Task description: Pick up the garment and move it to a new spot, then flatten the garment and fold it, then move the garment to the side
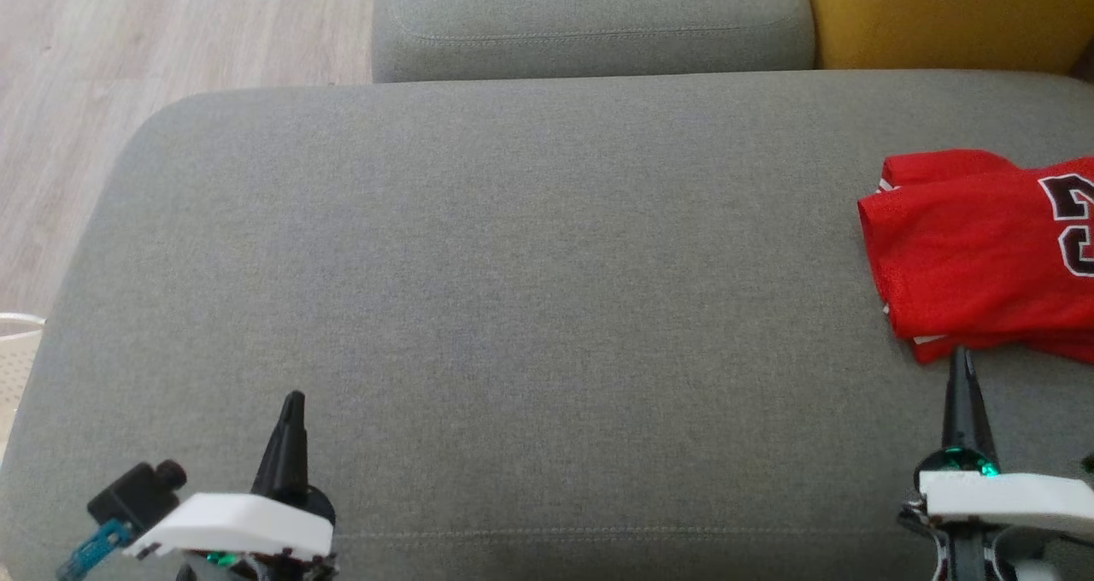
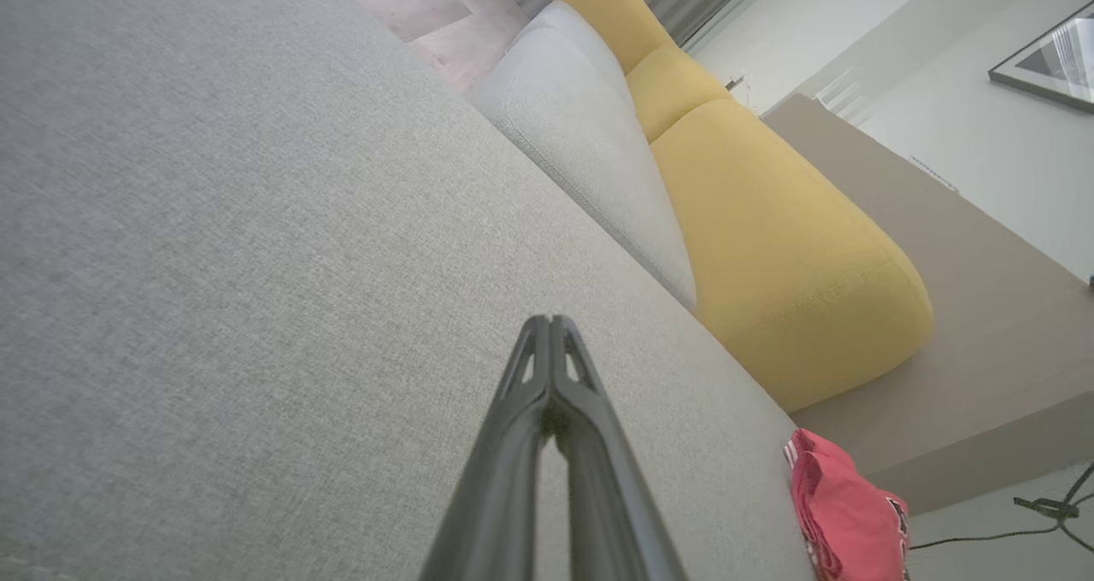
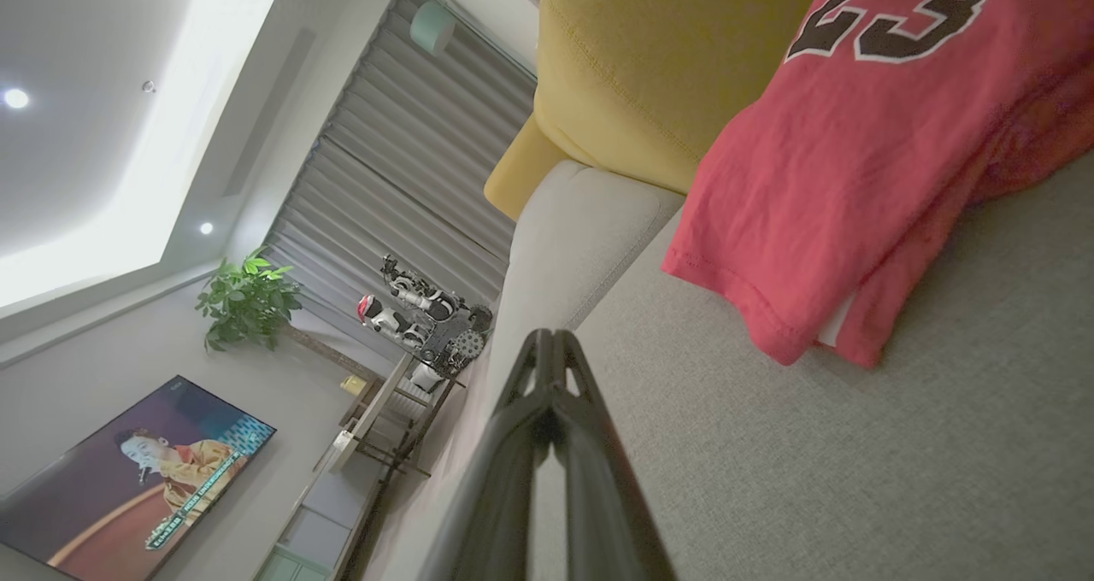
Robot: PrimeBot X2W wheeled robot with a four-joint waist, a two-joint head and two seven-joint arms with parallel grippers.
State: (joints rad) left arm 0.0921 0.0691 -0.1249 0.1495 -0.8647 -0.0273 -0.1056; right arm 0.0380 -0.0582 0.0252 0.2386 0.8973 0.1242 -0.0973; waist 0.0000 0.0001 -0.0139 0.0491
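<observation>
The red garment [image 1: 974,248] lies doubled over at the 3 o'clock edge of the grey sofa cushion [image 1: 513,265], running out of the head view. The right pincer [image 1: 962,357], closed and empty, points at its near hem from 6 o'clock, just beside it, perhaps touching. The left pincer [image 1: 293,400], also closed, sits well apart toward 8 o'clock, leaving the right arm plainly nearer.
</observation>
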